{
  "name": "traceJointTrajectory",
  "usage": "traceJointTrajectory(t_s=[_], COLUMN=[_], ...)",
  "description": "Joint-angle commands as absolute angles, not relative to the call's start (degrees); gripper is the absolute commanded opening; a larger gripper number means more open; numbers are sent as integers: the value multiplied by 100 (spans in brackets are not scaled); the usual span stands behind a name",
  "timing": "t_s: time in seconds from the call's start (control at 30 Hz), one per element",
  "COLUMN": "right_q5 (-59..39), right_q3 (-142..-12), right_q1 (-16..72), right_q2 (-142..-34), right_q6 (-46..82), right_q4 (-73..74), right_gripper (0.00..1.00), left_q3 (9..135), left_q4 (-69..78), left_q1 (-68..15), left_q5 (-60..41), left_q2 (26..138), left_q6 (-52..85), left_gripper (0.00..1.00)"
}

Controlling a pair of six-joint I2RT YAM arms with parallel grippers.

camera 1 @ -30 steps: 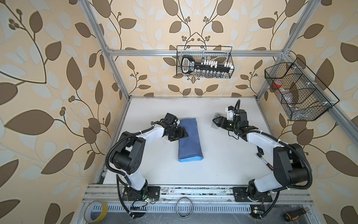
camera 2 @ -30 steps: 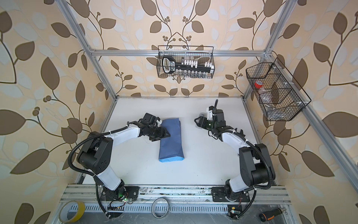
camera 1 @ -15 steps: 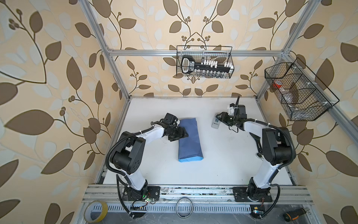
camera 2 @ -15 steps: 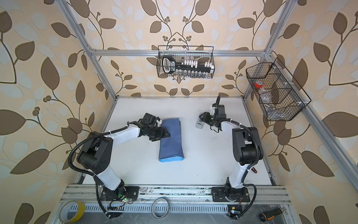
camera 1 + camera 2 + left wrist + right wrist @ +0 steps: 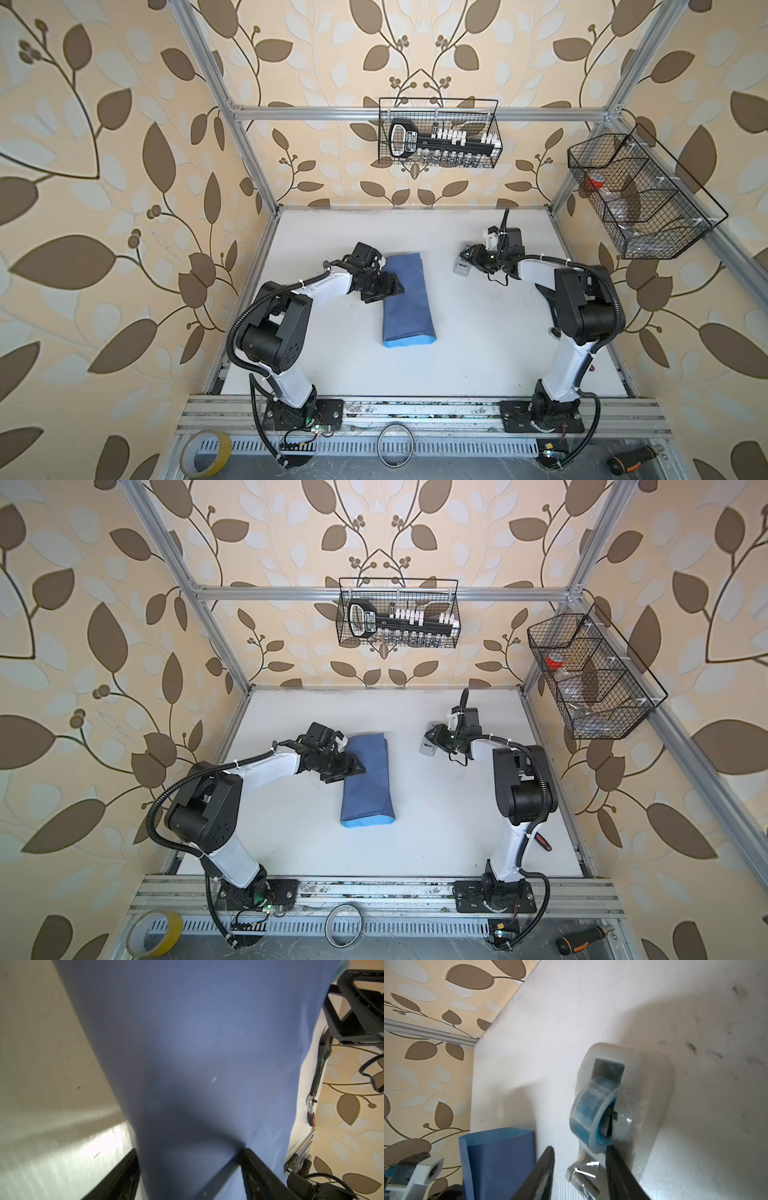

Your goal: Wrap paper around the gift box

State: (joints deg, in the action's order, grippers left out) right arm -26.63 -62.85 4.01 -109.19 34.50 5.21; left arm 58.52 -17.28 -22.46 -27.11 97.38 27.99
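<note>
The box is not to be seen; it is judged to lie inside the paper (image 5: 409, 303), which is folded over into a long slate-blue bundle on the surface (image 5: 478, 332), left of the middle and running from far to near. The lighter side of the sheet is shown as a loose lip at the near end in both top views, and an open mouth of the bundle is seen in the right wrist view, so the ends are taken as unfolded. The left claw (image 5: 394, 286) is laid on the bundle's left edge, toward its far half. In the left wrist view its jaws are spread wide with the paper beneath and between them, so the fold is judged to be pinned down rather than pinched. Well apart to the right, the right claw (image 5: 579, 1148) is set at the dispenser (image 5: 654, 1084), jaws apart on either side of the tape end (image 5: 583, 1169) at the cutter, with nothing gripped yet. The first wrap round the box is thus taken as done, though no tape can be made out on the seam. Left to do: a strip to be pulled and cut, the seam to be taped, and the ends to be folded in and fastened.
</note>
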Motion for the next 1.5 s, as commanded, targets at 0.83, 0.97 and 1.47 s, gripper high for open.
traceJointTrajectory(t_s=[0.83,0.97,1.47], right_q5=[-3157,-3196,-3403], right_q3=[-5811,-5806,-5606], right_q1=[358,352,307], right_q2=[-11034,-11095,-11107], right_q6=[4103,4215,4517], right_q4=[1332,1448,1886], right_gripper=[38,36,23], left_q3=[5626,5621,5615], left_q4=[-1980,-1981,-1982], left_q1=[-2259,-2263,-2259], left_q5=[-2246,-2235,-2226], left_q2=[10056,10047,10040], left_q6=[2698,2698,2698], left_gripper=[76,76,76])
